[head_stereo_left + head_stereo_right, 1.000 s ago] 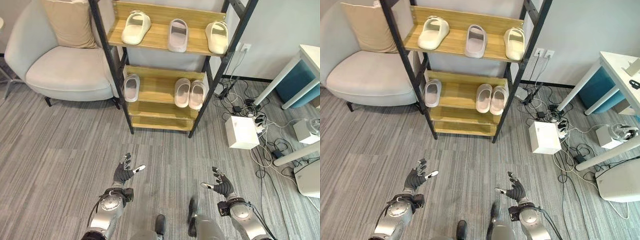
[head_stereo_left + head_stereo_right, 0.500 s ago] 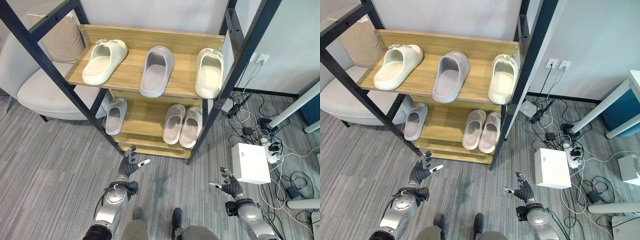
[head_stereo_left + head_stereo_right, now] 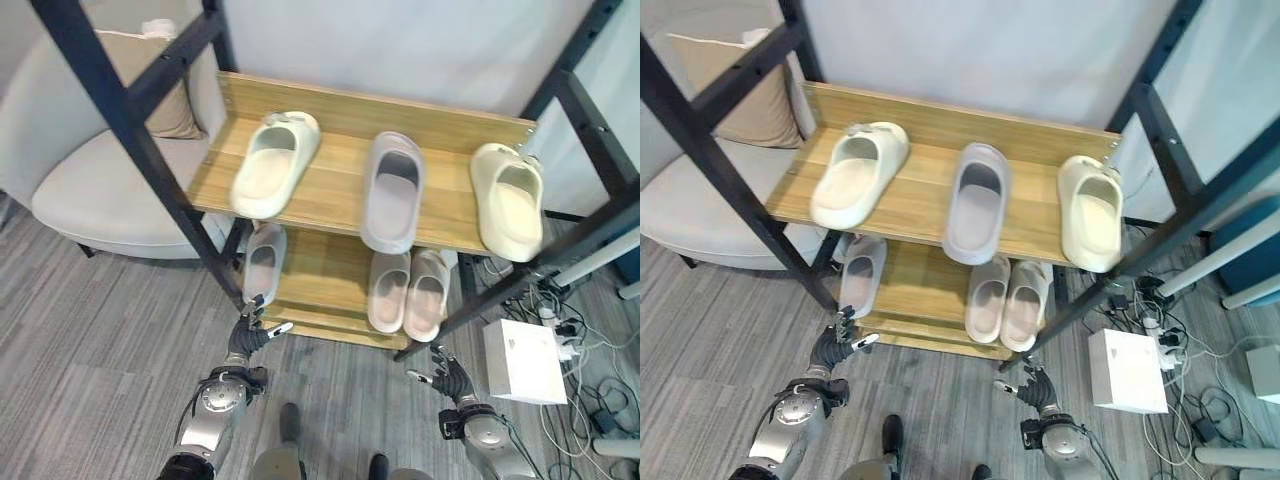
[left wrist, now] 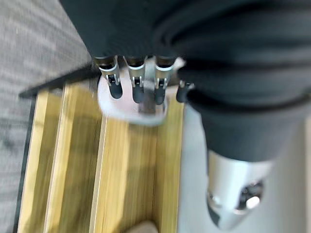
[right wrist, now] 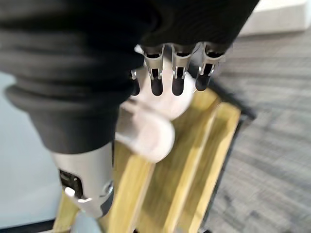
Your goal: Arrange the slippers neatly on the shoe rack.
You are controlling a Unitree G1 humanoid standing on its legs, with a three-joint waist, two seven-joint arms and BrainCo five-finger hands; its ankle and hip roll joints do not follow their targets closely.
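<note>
Left hand [image 3: 250, 334] open, right hand [image 3: 446, 374] seemingly open, low before shoe rack [image 3: 330, 205]

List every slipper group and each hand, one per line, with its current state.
Cream slipper: upper shelf, left end, angled.
Grey slipper: upper shelf, middle.
Second cream slipper: upper shelf, right end.
Single slipper: lower shelf, alone.
Pair: lower shelf, side by side.
Left hand: open, empty.
Right hand: open, empty.

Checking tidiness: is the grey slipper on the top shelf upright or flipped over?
Upright: the grey slipper lies sole-down on the wooden top shelf, its foot opening facing up.
</note>
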